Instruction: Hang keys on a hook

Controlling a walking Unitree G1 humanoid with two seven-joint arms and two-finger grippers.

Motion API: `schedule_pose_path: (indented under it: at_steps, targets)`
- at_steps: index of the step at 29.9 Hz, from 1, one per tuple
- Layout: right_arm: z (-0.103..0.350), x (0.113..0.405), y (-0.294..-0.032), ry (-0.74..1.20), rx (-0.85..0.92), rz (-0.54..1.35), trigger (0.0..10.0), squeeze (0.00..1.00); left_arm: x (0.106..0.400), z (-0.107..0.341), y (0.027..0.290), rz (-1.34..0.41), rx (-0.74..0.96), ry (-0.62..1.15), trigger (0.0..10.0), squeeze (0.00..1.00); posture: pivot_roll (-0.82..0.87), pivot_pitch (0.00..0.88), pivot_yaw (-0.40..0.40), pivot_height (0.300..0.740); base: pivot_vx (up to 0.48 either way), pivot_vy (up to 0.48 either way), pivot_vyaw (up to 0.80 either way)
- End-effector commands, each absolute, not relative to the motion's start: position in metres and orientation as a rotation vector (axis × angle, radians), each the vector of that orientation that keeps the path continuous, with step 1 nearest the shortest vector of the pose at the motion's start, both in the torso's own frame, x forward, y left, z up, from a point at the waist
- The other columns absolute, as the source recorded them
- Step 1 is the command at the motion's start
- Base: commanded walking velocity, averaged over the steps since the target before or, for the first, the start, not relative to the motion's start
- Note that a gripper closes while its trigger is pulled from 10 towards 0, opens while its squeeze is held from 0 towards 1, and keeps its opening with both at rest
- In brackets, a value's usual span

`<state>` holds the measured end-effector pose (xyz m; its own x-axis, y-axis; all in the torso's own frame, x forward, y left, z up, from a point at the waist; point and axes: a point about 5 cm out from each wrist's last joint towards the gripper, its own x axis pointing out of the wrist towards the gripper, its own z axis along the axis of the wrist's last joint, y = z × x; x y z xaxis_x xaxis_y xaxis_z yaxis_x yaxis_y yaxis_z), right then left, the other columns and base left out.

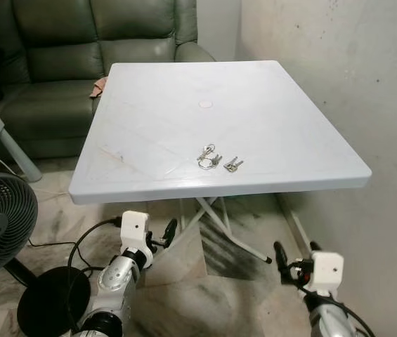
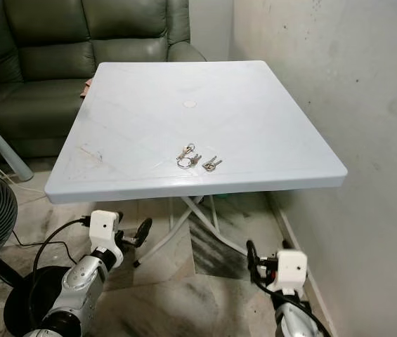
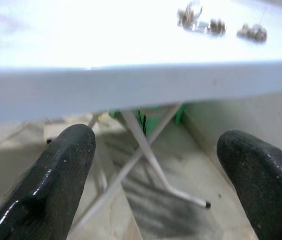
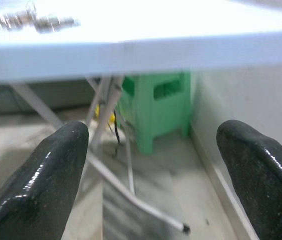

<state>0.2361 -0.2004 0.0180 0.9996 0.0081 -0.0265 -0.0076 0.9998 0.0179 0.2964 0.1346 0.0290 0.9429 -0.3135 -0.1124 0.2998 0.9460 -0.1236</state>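
Nearby, sofa [image 1: 79, 49] behind table [image 1: 149, 119].

light: even, soft | head views sharp | wrist views blurred, tabletop [image 3: 81, 30] overexposed

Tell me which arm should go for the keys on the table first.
Left, by a small margin. The keys lie near the table's front edge, slightly toward the robot's right. Both tools hang open below the tabletop; the left tool sits a bit closer to them than the right tool. No hook is visible.
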Motion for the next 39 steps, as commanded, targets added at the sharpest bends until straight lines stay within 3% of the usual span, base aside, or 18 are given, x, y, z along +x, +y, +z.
schedule_pose_path:
  at_steps: [1, 2, 18, 39]
  targets:
    - [0.025, 0.239, -0.197, 0.002, 0.033, 0.024, 10.0, 0.73, 0.299, 0.036, 0.136, -0.316, -0.105, 0.092, 10.0, 0.0, -0.06, 0.0, 0.016, 0.74, 0.0, 0.0, 0.0]
    - [0.033, 0.242, -0.195, -0.029, 0.036, 0.034, 10.0, 0.0, 0.303, 0.043, 0.137, -0.308, -0.116, 0.06, 10.0, 0.0, -0.06, 0.0, 0.016, 0.74, 0.0, 0.0, 0.0]
    - [0.077, 0.255, -0.186, -0.117, -0.027, 0.059, 10.0, 0.0, 0.327, 0.1, 0.152, -0.252, -0.159, -0.117, 10.0, 0.0, -0.04, 0.0, 0.021, 0.74, 0.0, 0.0, 0.0]
    - [0.096, 0.231, -0.176, -0.125, 0.003, 0.061, 10.0, 0.0, 0.295, 0.1, 0.157, -0.225, -0.197, -0.105, 10.0, 0.0, -0.04, 0.0, 0.011, 0.74, 0.0, 0.0, 0.0]
